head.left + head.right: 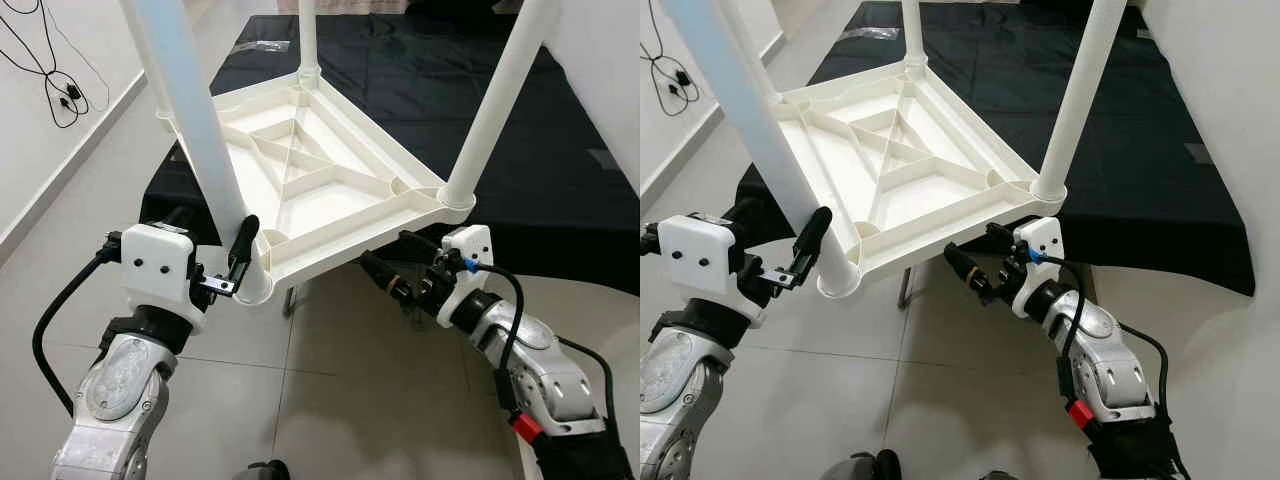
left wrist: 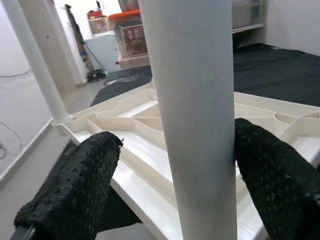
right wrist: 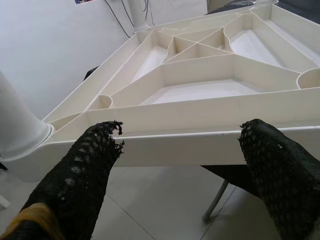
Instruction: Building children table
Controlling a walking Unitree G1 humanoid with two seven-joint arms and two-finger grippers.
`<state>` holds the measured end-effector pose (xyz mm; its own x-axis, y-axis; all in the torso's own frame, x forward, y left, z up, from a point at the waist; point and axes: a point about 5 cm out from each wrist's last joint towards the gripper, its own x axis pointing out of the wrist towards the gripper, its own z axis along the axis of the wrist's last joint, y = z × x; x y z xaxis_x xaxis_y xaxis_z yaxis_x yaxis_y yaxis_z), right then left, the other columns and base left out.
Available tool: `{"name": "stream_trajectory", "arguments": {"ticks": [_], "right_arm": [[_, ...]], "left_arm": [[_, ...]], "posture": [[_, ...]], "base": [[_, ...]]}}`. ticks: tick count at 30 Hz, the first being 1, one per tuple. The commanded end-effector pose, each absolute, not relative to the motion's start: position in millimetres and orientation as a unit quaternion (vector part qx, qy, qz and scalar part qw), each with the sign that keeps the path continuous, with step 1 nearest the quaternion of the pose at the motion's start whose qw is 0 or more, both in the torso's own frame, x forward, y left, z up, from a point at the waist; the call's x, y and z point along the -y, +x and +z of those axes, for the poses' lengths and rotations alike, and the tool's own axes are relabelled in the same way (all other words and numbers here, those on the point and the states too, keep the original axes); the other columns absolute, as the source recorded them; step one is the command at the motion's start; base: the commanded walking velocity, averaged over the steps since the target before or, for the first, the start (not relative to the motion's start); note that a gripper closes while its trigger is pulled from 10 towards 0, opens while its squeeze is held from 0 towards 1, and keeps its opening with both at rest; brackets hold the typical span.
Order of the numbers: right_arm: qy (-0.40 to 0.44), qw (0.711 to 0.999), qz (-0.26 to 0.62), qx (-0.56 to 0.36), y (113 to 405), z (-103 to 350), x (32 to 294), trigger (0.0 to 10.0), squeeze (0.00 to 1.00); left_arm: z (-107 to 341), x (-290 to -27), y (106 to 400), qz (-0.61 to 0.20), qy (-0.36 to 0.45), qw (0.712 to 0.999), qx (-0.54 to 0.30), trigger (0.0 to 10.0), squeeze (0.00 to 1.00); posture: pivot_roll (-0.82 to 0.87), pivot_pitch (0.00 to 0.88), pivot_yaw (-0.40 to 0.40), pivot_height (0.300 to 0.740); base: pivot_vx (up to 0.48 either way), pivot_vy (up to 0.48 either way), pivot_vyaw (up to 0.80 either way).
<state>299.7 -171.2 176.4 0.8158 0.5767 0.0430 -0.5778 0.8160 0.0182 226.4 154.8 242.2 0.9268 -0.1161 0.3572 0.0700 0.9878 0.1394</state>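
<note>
White plastic children's table [image 1: 300,190] is seen upside down, ribbed underside up, resting on a black-covered bench [image 1: 560,150]; four legs are fitted, pointing up. Left gripper [image 1: 236,262] is set astride the near leg [image 1: 200,130] just above its socket, fingers spread, one pad touching, not clamped. Right gripper [image 3: 185,165] is held open at the near rim [image 3: 200,122], not closed on it. Table judged light, stiff, smooth and likely slippery; rim and leg bases judged best holds.

White ribbed tabletop [image 1: 330,190] with white legs [image 1: 195,120]; black mat [image 1: 480,130] at twelve o'clock; pale grey floor tiles [image 1: 330,400].
</note>
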Motion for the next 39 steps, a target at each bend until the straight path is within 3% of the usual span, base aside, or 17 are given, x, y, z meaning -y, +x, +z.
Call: {"name": "stream_trajectory", "arguments": {"ticks": [1, 2, 3, 10, 11, 16, 17, 18, 21, 39], "right_arm": [[0.019, 0.953, 0.303, 0.017, 298.8, 177.9, 172.3, 10.0, 0.00], [0.019, 0.953, 0.303, 0.017, 298.8, 177.9, 172.3, 10.0, 0.00], [0.020, 0.953, 0.302, 0.017, 299.0, 178.2, 172.4, 10.0, 0.00], [0.018, 0.953, 0.302, 0.016, 299.4, 179.0, 171.8, 10.0, 0.00], [0.017, 0.953, 0.302, 0.015, 298.9, 178.8, 170.7, 10.0, 0.00], [0.016, 0.953, 0.303, 0.014, 298.5, 178.5, 170.4, 10.0, 0.00], [0.015, 0.953, 0.302, 0.013, 298.7, 178.6, 170.2, 10.0, 0.00], [0.015, 0.953, 0.302, 0.013, 299.0, 179.2, 170.0, 10.0, 0.00], [0.014, 0.953, 0.304, 0.014, 299.3, 180.4, 168.3, 10.0, 0.00], [0.014, 0.947, 0.320, 0.029, 298.9, 189.7, 154.9, 10.0, 0.00]], "left_arm": [[238.7, -169.3, 230.2, 0.005, 0.074, 0.982, 0.172, 0.7, 0.00], [238.7, -169.3, 230.2, 0.005, 0.074, 0.982, 0.172, 0.7, 0.00], [239.4, -171.7, 231.6, 0.012, 0.076, 0.982, 0.172, 0.0, 0.00], [245.1, -187.2, 237.2, 0.050, 0.085, 0.979, 0.176, 0.0, 0.00], [251.5, -204.8, 240.0, 0.085, 0.104, 0.974, 0.182, 0.0, 0.00], [256.8, -216.0, 241.4, 0.106, 0.118, 0.969, 0.188, 0.0, 0.00], [260.6, -224.1, 243.3, 0.119, 0.128, 0.966, 0.191, 2.3, 0.00], [264.8, -233.1, 245.5, 0.132, 0.140, 0.962, 0.195, 10.0, 0.00], [274.2, -250.0, 250.7, 0.153, 0.160, 0.953, 0.205, 10.0, 0.00], [289.0, -257.5, 283.4, 0.137, 0.154, 0.951, 0.230, 10.0, 0.00]], "posture": [[0.02, 0.209, -0.002, 0.740], [0.02, 0.209, -0.002, 0.740], [0.02, 0.209, -0.003, 0.740], [0.02, 0.213, -0.004, 0.740], [0.02, 0.217, -0.006, 0.740], [0.02, 0.219, -0.009, 0.740], [0.02, 0.219, -0.009, 0.740], [0.02, 0.221, -0.012, 0.740], [0.02, 0.222, -0.015, 0.740], [0.00, 0.223, -0.020, 0.740]], "base": [[0.000, 0.000, 0.00], [0.000, 0.000, 0.00], [0.000, 0.000, 0.00], [0.000, 0.000, 0.00], [0.000, 0.000, 0.00], [0.000, 0.000, 0.00], [0.000, 0.000, 0.00], [0.000, 0.000, 0.00], [0.000, 0.000, 0.00], [0.000, 0.000, 0.00]]}}
